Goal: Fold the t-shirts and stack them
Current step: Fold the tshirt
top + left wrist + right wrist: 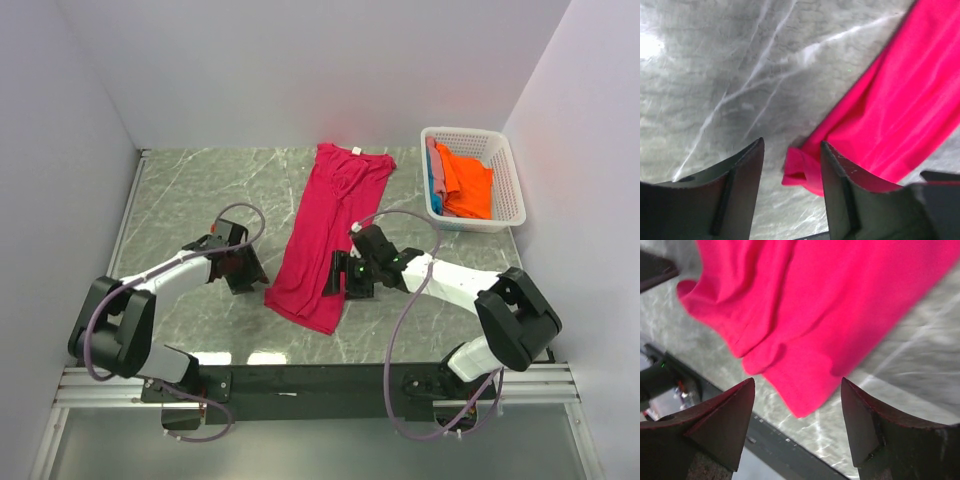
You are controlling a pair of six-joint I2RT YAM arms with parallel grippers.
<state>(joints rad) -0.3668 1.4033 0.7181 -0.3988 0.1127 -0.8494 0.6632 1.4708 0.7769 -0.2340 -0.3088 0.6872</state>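
Observation:
A crimson-pink t-shirt (pixel 325 230) lies on the marble table as a long narrow strip, collar at the far end. My left gripper (pixel 247 270) sits low at the strip's near left edge. In the left wrist view the shirt's (pixel 900 100) curled corner lies between the partly parted fingers of the left gripper (pixel 792 142), close to the right finger (pixel 840 180). My right gripper (pixel 338 275) is at the near right edge, open wide. In the right wrist view the shirt (pixel 815 300) has its near corner hanging between the fingertips of the right gripper (pixel 797 380). An orange t-shirt (pixel 468 185) and a blue-teal t-shirt (pixel 437 180) lie in the basket.
The white lattice basket (pixel 507 215) stands at the back right against the wall. White walls close the table on three sides. The table's near edge and a dark rail (pixel 785 450) run just beyond the shirt's near corner.

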